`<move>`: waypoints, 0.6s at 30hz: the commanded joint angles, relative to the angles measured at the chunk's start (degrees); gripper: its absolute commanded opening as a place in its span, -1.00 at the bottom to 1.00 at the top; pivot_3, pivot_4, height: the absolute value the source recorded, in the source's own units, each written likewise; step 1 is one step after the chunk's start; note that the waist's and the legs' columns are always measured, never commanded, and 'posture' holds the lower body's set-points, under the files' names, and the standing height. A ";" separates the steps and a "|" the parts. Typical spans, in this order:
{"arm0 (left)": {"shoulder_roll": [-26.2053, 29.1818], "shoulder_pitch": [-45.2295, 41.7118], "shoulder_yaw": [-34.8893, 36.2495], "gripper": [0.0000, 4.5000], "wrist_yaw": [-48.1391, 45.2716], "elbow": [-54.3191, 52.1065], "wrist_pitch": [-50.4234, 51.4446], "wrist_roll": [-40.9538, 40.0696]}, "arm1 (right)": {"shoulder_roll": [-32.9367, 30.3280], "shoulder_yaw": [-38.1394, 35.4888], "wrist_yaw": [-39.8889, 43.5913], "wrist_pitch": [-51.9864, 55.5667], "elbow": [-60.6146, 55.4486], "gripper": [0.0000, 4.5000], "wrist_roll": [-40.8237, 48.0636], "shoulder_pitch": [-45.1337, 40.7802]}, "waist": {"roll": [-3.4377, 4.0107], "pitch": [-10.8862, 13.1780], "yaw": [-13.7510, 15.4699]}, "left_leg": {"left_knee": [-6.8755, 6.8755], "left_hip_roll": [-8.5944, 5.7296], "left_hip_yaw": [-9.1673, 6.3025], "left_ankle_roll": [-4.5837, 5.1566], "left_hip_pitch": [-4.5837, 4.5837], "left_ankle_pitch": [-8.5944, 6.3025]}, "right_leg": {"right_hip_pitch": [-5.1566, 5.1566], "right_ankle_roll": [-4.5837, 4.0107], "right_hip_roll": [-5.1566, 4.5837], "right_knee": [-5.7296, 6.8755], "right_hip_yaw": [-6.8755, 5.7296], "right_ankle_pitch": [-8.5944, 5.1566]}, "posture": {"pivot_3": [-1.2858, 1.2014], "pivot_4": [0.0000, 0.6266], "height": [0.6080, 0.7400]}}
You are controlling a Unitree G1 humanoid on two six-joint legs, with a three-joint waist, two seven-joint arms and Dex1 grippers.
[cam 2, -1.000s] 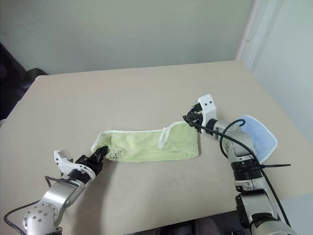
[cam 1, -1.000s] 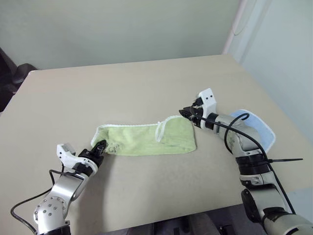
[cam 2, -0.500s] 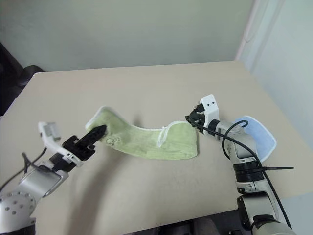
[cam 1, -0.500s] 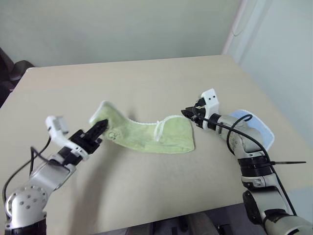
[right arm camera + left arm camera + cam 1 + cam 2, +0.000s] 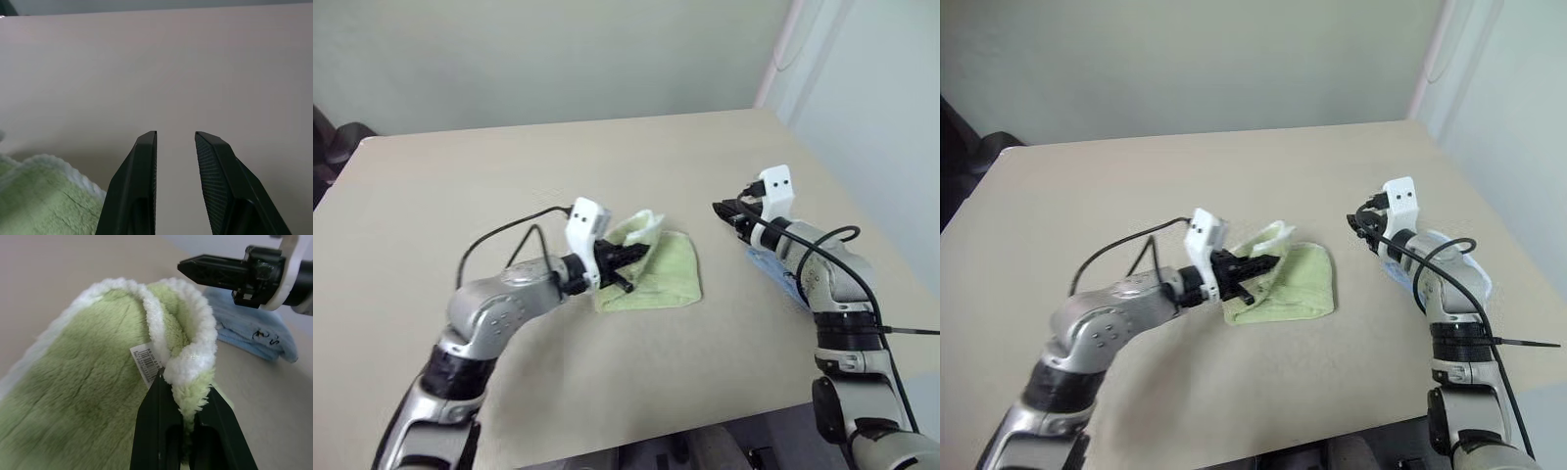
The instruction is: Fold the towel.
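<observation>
Towel [image 5: 656, 276] lies mid-counter [image 5: 489, 176], one end lifted & doubled over the rest. Step in hand: the fold, w/ left claw [image 5: 628, 255] pinched tight on the white-edged corner by the tag, held above the lower layer. Next move likely needs corner lined up over far edge, then lowered & let go. Right claw [image 5: 722, 209] partly open, holding nothing, just beside towel, above bare table.

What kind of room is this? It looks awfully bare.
Probably a plain office or lab test room: one bare beige table, blank pale walls, and just a green towel and a blue cloth laid out.
</observation>
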 commanded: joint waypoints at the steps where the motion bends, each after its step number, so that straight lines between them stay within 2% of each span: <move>1: -2.49 -4.75 -1.36 -0.99 -1.74 0.80 2.40 2.66 | -0.24 -1.84 -1.77 0.37 -4.25 -0.42 0.85 0.72 | 0.00 0.00 -0.04 | 0.00 0.00 0.02 0.04 -0.01 0.03 | 0.00 0.05 0.00 -0.02 0.01 0.03 | 0.03 -0.52 1.00; 6: -6.09 -8.52 -2.47 -0.99 -2.80 1.54 6.25 4.50 | -0.35 -2.57 -2.85 1.00 -5.96 -0.42 0.94 2.35 | 0.00 0.00 -0.03 | 0.00 -0.01 0.04 0.13 -0.01 0.08 | 0.03 0.18 -0.02 -0.05 0.02 0.10 | 0.03 -0.52 1.00; 18: -7.74 -9.27 -6.54 -0.99 -4.24 1.41 11.05 13.93 | -0.61 -3.00 -3.44 1.56 -6.22 -0.42 1.11 1.71 | 0.00 0.00 0.03 | 0.04 -0.01 0.05 0.21 -0.02 0.12 | 0.06 0.26 -0.03 -0.07 0.03 0.11 | 0.03 -0.52 1.00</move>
